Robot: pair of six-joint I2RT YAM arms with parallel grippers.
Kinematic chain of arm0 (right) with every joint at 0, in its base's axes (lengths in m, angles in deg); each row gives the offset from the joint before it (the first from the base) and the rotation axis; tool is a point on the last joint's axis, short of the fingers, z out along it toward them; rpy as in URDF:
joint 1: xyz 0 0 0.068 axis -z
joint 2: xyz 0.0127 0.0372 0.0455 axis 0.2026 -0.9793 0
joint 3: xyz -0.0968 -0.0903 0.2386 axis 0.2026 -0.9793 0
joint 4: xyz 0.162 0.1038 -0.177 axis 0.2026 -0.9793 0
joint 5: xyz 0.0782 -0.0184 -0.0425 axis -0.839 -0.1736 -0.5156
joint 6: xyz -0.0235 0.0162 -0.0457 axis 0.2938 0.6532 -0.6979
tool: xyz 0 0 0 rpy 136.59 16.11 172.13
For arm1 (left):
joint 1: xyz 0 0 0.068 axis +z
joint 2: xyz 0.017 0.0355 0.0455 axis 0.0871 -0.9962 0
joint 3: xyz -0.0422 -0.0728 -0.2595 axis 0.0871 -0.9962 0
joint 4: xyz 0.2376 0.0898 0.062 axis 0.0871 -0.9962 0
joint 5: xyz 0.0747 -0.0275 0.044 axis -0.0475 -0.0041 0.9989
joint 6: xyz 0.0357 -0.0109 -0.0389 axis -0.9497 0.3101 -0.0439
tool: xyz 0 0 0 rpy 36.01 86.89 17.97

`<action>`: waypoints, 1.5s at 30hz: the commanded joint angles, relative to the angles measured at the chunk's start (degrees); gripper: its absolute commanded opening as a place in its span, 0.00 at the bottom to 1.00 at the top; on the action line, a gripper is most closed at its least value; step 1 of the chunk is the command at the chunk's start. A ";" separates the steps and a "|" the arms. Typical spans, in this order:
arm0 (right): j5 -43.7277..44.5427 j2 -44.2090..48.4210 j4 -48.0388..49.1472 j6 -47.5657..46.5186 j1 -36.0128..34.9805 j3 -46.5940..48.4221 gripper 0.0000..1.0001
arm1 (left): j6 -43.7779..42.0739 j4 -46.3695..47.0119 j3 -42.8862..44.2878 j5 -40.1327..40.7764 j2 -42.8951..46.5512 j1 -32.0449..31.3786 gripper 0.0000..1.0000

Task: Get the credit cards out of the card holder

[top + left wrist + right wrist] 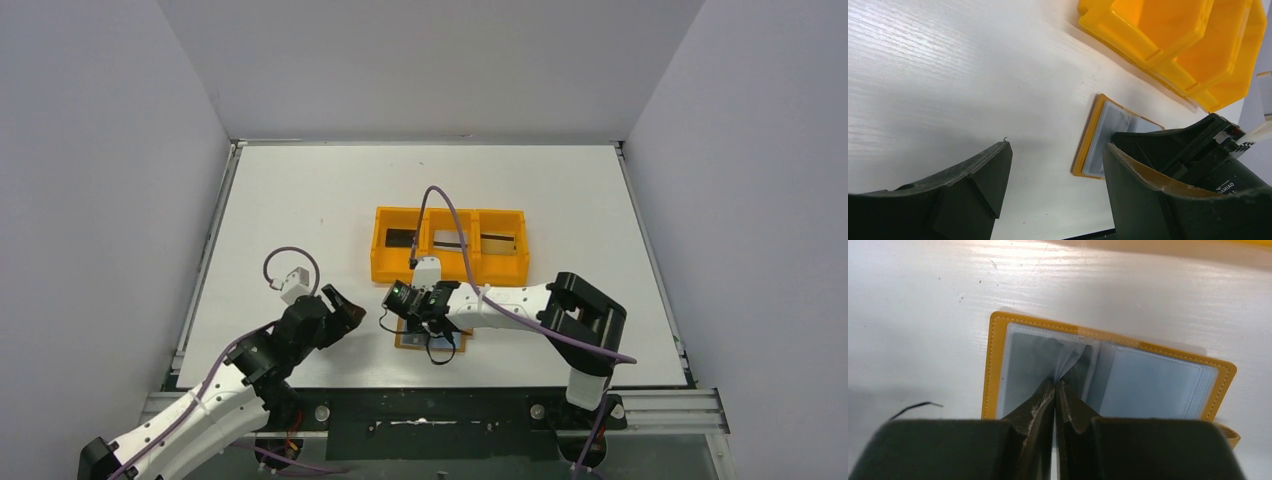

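Right wrist view is showing the small tan-orange leather-like folding card holder lying open and flat on the white table, near its front edge and just in front of the bright orange three-compartment plastic tray. The right gripper is clenching its fingers on the clear plastic in the middle of the left-hand pocket; whether a card is inside it cannot be told. Flat dark, grey and gold rectangles are lying in all three tray compartments, likely thin credit cards already out. Greyish and pale blue panels in the pockets are suggesting that more are left. The right arm is reaching leftward, low over the holder. The left gripper is hovering just beside it, jaws released, holding nothing.
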 commanded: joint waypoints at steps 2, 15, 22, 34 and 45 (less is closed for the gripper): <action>0.89 1.69 2.46 -2.22 -0.27 -2.12 0.02 | 0.58 3.85 1.43 -1.28 -2.11 0.23 0.66; -7.72 13.52 23.62 -3.37 2.99 -16.36 0.00 | -2.28 14.86 1.42 -8.63 -7.48 0.28 0.66; -14.13 19.55 36.55 -1.21 6.74 -26.94 0.00 | -4.33 23.60 0.90 -15.25 -11.87 0.28 0.67; -19.09 24.07 46.61 2.02 10.34 -35.57 0.01 | -5.73 39.19 1.22 -28.03 -27.05 0.01 0.66; -19.79 26.78 51.04 4.24 11.86 -40.42 0.01 | -5.60 46.45 2.99 -32.31 -34.42 -0.67 0.64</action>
